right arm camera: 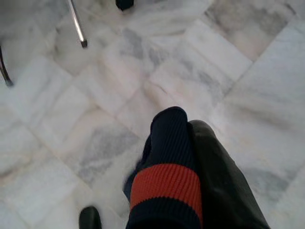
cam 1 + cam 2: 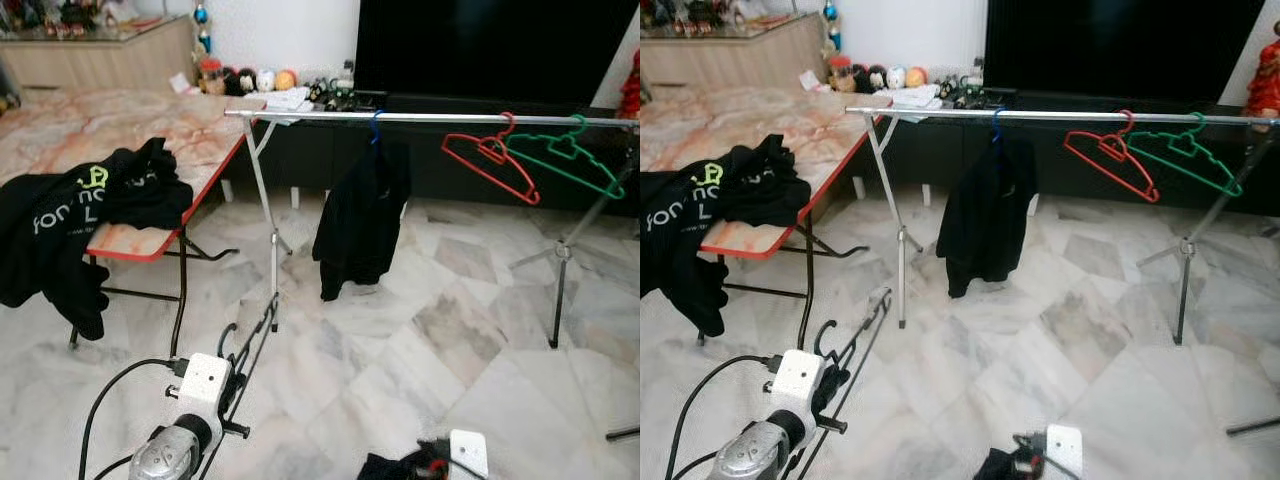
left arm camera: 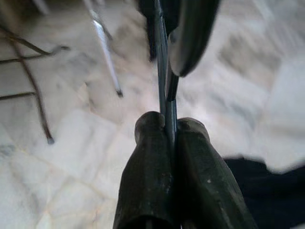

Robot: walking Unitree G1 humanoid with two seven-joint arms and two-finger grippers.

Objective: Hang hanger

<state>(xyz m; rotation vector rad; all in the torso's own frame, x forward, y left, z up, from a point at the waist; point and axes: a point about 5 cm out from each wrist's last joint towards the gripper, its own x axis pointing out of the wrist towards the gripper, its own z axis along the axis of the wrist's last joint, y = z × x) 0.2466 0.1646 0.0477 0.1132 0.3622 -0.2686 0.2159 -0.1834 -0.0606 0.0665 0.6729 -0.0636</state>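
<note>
The left hand [image 3: 169,129] was clamped on a thin black wire hanger [image 2: 248,350], low over open marble floor [image 2: 440,330], well short of the silver rail [image 2: 430,118]. The right hand [image 1: 190,143] pinched navy, red-banded cloth [image 1: 164,186].

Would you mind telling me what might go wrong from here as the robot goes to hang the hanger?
1. The left end effector pinches the thin black wire hanger edge-on, so it may twist or slip.
2. The silver metal rail already carries a black garment, a red plastic hanger and a green plastic hanger; bumping them is possible.
</note>
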